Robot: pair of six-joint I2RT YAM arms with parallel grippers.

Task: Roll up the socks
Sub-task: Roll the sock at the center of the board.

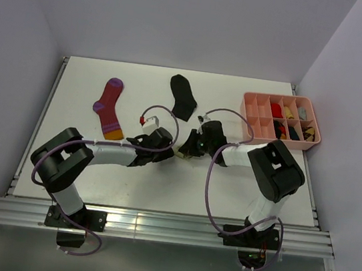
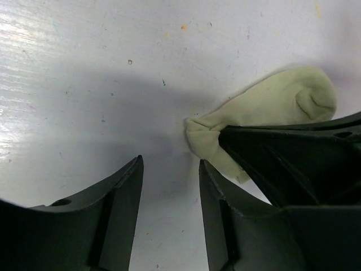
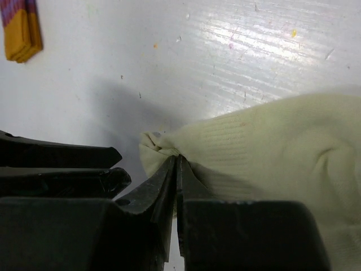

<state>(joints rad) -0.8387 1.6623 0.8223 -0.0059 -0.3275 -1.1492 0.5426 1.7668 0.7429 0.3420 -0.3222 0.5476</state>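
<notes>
The cream sock lies bunched on the white table near the middle. My right gripper is shut on a pinched fold at its left end. My left gripper stands open just left of that fold, bare table between its fingers, and the cream sock sits beyond its right finger. Seen from above, the left gripper and right gripper nearly meet tip to tip. The black sock lies flat at the back centre. The magenta striped sock lies at the back left, its orange cuff nearest me.
A pink compartment tray holding several small coloured items stands at the back right. Grey walls close in the table on the left, back and right. Purple cables loop over both arms.
</notes>
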